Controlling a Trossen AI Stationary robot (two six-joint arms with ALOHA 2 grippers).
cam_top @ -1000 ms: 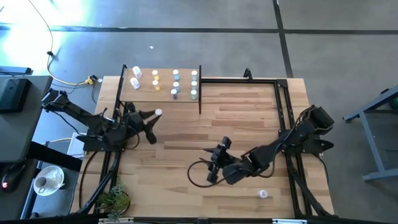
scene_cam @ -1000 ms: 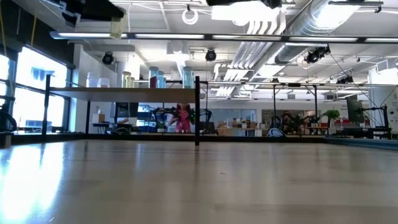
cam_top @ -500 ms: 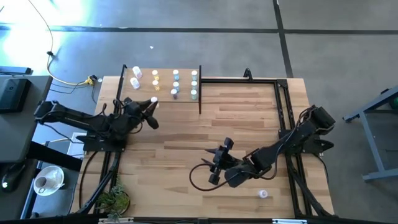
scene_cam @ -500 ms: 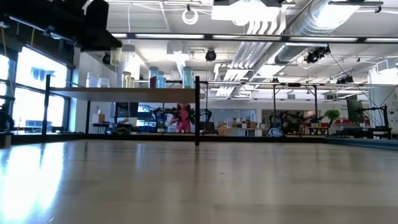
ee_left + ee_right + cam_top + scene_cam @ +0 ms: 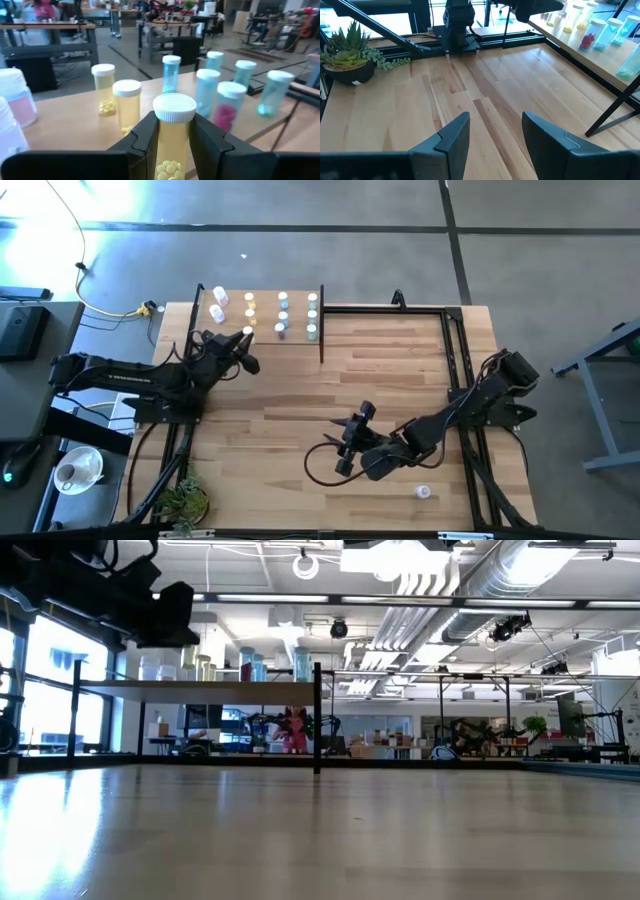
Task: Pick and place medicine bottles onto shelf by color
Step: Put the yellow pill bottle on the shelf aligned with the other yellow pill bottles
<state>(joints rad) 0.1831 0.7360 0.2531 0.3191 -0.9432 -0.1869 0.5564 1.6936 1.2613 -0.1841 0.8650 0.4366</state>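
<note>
The table [image 5: 300, 420] carries the shelf [image 5: 262, 333] at its 11 o'clock corner, with black posts [image 5: 321, 323] at the ends; the left gripper [image 5: 172, 132] reaches to the shelf's near edge and grips a yellow bottle [image 5: 173, 137] upright between its fingers [image 5: 145, 135], white cap above the fingertips and yellow pills visible low inside; two more yellow bottles [image 5: 126, 107] stand just beyond it at 11 o'clock, blue ones [image 5: 207, 92] and one with a pink fill [image 5: 228, 105] at 1 o'clock, and pale pink bottles [image 5: 15, 95] off at 9 o'clock; the right gripper [image 5: 492, 127] hovers over bare planks near the table's middle, its jaws spread with nothing between them; a lone bottle [image 5: 423, 492] lies on the table near the front edge, beside the right arm; a potted plant [image 5: 183, 502] sits at the 7 o'clock corner.
</note>
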